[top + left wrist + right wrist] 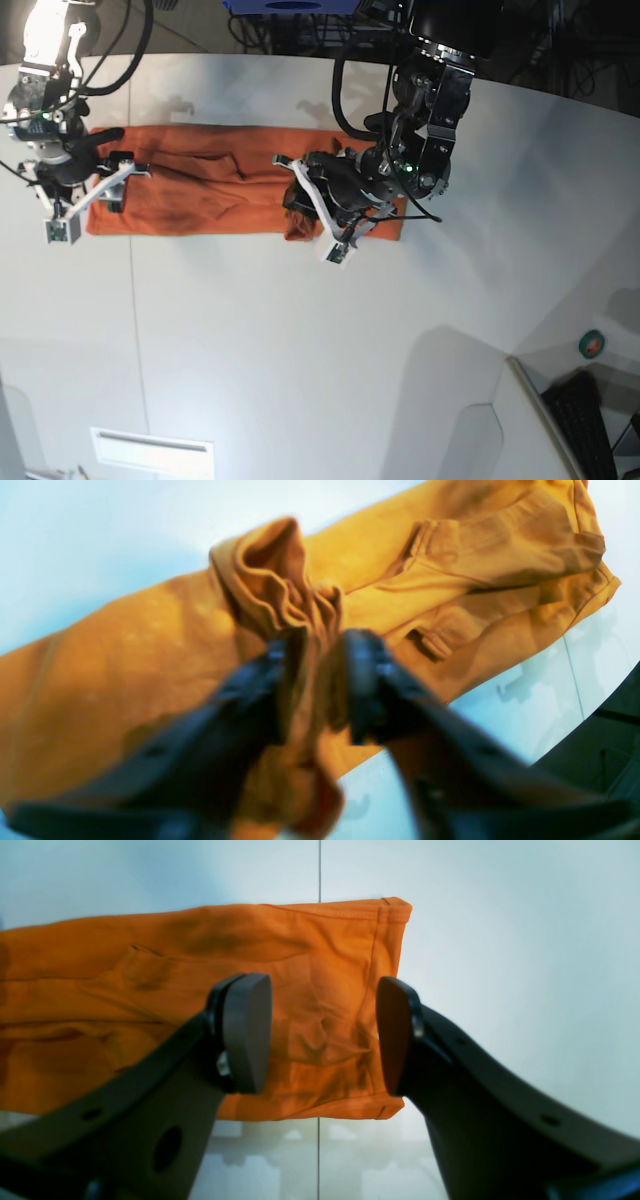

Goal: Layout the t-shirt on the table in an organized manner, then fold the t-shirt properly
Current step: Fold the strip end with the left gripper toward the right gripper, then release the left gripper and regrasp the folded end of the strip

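The t-shirt (200, 195) lies folded into a long orange band across the far side of the table (300, 350). My left gripper (312, 685) has a bunched ridge of its cloth between the fingers, jaws narrow around it; the blur hides whether they pinch it. My right gripper (324, 1032) hangs above the band's other end, jaws wide apart with nothing between them.

text: none readable | labels: none legible on the t-shirt (150, 1005) | brands: none | numbers: none | signs: none on the table (300, 350) around the t-shirt
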{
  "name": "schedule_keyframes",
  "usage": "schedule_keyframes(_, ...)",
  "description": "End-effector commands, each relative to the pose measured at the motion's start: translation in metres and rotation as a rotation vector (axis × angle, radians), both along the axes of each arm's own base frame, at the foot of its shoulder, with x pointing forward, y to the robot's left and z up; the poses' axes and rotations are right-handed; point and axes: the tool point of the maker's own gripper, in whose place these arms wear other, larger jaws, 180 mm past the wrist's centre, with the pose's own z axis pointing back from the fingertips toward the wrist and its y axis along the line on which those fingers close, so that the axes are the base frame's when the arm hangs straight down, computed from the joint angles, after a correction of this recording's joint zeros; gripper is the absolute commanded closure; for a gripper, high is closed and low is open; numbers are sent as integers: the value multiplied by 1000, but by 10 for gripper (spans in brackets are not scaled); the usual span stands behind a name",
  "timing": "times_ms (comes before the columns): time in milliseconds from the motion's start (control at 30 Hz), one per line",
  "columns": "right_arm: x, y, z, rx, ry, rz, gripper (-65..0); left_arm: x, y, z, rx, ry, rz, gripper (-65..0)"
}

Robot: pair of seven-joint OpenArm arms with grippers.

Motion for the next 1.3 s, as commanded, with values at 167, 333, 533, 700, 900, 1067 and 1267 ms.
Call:
schedule_keyframes(167, 12, -1, 14, -9, -55, 7, -320, 10, -11, 15, -34, -44, -10, -429)
schedule_keyframes(333, 14, -1, 15, -9, -61, 6, -320, 4, -37, 22, -43, -65, -104, -469)
schedule_keyframes(533, 14, -1, 15, -9, -60, 7, -320, 19, 4, 47, -27, -151, -2, -244)
schedule_keyframes(700, 14, -1, 15, -9, -61, 8, -317, 19, 69, 41, 66, -153, 95, 0)
schedule_keyframes(900, 22, 0, 19, -7, -77, 9, -5, -5, 92, 3, 125, -46, 100, 0)
schedule_keyframes(1067, 23, 0, 19, -6, -77, 9, 0, -24, 103, -30, 144, 64, 120, 0)
schedule_keyframes(1267, 27, 3, 20, 14, -85, -10, 0, -8, 97, -3, 126, -25, 115, 0)
